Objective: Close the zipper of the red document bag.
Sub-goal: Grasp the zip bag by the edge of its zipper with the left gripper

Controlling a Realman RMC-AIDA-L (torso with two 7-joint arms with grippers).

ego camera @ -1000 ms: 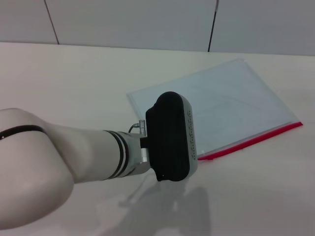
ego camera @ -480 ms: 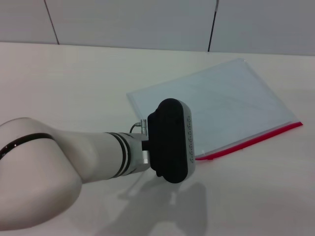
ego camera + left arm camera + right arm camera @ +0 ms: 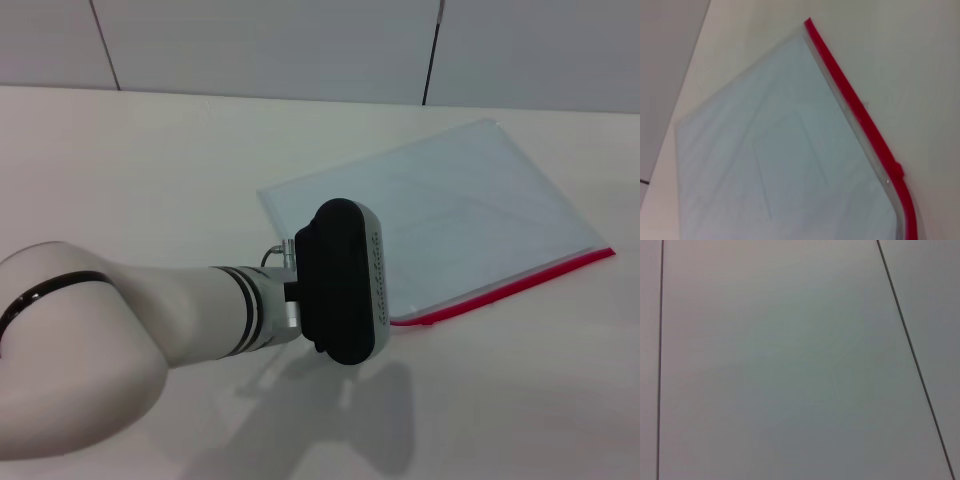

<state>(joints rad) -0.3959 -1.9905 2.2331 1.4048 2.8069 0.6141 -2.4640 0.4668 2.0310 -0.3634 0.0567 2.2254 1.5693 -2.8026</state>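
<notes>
The red document bag lies flat on the table, a translucent pale blue pouch right of centre. Its zipper is the thin red strip along the edge nearest me. My left arm reaches in from the left. Its black wrist housing hangs over the bag's near left corner, by the zipper's left end, and hides the gripper's fingers. In the left wrist view the bag fills much of the frame, and the zipper has a small red slider on it. My right arm is out of view.
The pale table stretches left of the bag and in front of it. A grey panelled wall runs behind the far edge. The right wrist view shows only grey panels with dark seams.
My left wrist housing has shifted a little to the left, uncovering slightly more of the zipper's left end. The bag has not moved.
</notes>
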